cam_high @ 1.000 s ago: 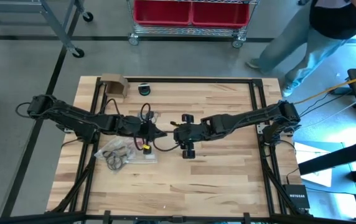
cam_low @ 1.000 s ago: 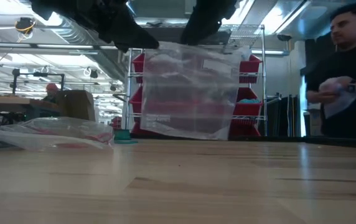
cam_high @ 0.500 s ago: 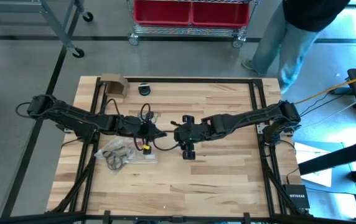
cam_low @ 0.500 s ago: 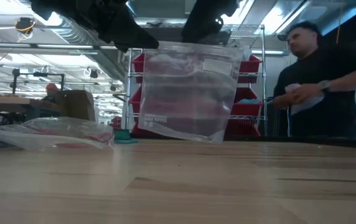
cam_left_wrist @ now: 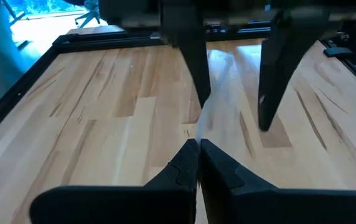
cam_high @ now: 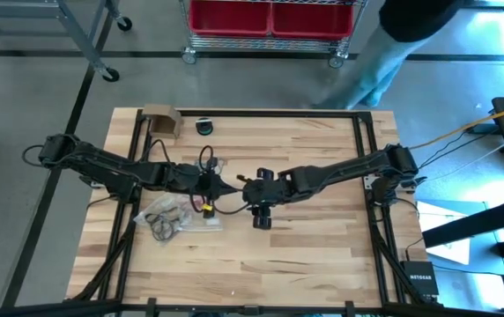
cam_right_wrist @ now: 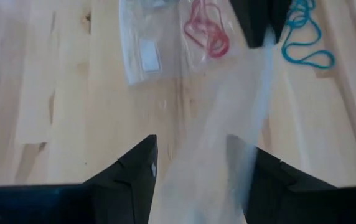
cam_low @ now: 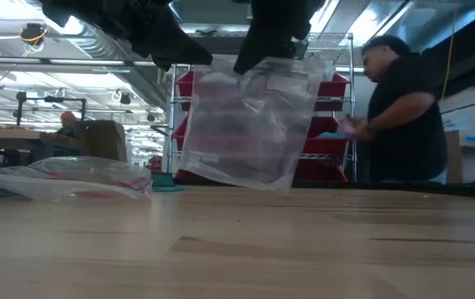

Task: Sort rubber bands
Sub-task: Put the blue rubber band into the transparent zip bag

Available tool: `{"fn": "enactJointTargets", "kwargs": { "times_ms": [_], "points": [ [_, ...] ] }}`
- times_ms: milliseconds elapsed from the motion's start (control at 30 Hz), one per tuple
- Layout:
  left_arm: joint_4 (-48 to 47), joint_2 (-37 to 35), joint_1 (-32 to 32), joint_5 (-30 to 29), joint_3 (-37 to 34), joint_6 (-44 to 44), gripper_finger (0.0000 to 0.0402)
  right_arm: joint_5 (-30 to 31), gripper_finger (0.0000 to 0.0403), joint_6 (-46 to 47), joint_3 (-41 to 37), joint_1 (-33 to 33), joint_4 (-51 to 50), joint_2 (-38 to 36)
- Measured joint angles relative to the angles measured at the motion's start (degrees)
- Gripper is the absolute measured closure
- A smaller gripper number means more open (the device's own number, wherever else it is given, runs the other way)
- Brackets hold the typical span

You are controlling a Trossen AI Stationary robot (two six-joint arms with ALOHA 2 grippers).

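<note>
A clear zip bag (cam_low: 250,124) hangs in the air between my two grippers at mid-table, tilted. My left gripper (cam_high: 223,187) is shut on it. My right gripper (cam_high: 248,190) is open, and the bag's upper strip (cam_right_wrist: 228,143) runs between its fingers. On the table under them lie a red rubber band (cam_right_wrist: 206,34) in a clear bag and teal rubber bands (cam_right_wrist: 304,38), loose. Black rubber bands (cam_high: 166,222) lie by a second clear bag (cam_high: 186,214) on the table's left near part. My left gripper pinches the bag's upper edge (cam_left_wrist: 204,127) between its two shut fingers, coming level from the table's left. The bag hangs below, clear of the table. My right gripper comes from the table's right with its fingers on either side of the bag's upper strip. The plastic lies against one finger (cam_right_wrist: 248,163). Contact with the other finger cannot be told.
A cardboard piece (cam_high: 160,120) and a small dark-green roll (cam_high: 204,126) sit at the table's far left. Another flat clear bag (cam_right_wrist: 145,46) lies under the grippers. A person (cam_low: 399,108) stands beyond the far edge. The table's right and near parts are bare wood.
My right gripper has moved down a little. The hanging bag has tipped, and its lower edge has swung toward the left in the low view. The person behind the table has walked past.
</note>
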Motion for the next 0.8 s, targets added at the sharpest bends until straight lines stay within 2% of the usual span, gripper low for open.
{"fn": "enactJointTargets", "kwargs": {
  "times_ms": [200, 433, 800],
  "points": [
    [-0.1, 0.0, -0.6, 0.2, 0.0, -0.4, 0.0401, 3.4, 0.0222, 0.5, 0.0, 0.0, 0.3, 1.7],
    [0.2, 0.0, -1.8, 0.2, 0.0, -0.4, 0.0401, 4.7, 0.0222, -0.6, 0.0, 0.4, 0.7, 2.5],
    [-1.1, 0.9, -4.3, 0.2, 0.0, 1.3, 0.0401, 32.7, 0.0222, -10.4, 0.0, 7.4, -0.3, 3.5]
  ]
}}
